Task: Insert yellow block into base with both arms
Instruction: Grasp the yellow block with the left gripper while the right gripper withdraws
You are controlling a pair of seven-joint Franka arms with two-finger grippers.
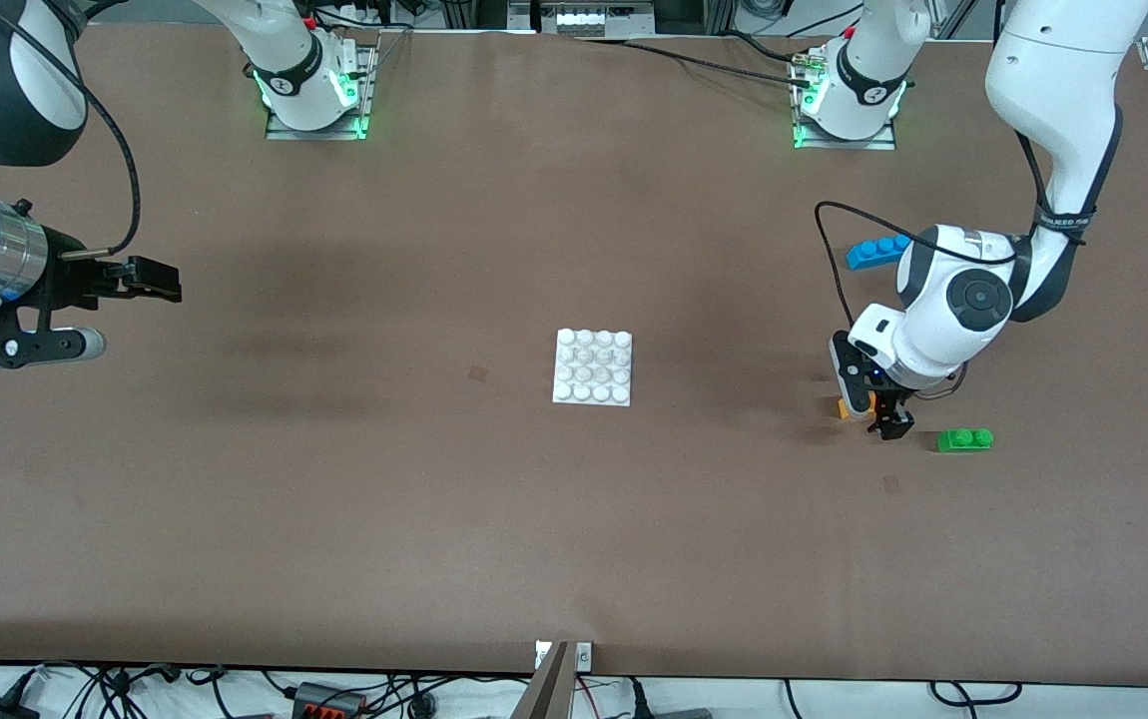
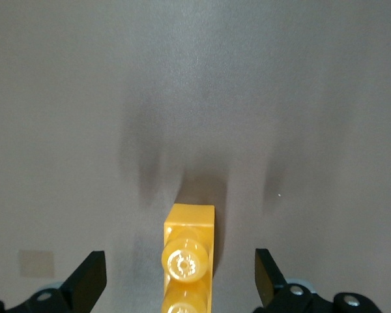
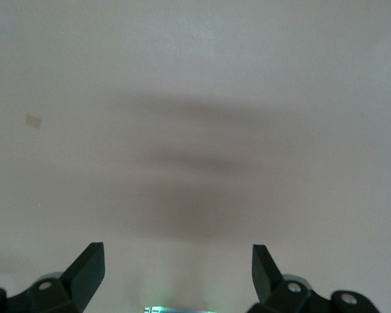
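Observation:
The yellow block lies on the brown table toward the left arm's end, studs up. My left gripper hangs low over it, open, with one finger on each side and a clear gap to both. In the front view the left gripper hides most of the yellow block. The white studded base lies flat at the middle of the table with nothing on it. My right gripper waits open and empty above bare table at the right arm's end.
A green brick lies close beside the left gripper, slightly nearer to the front camera. A blue brick lies farther from the camera, partly hidden by the left arm. Bare table separates the yellow block from the base.

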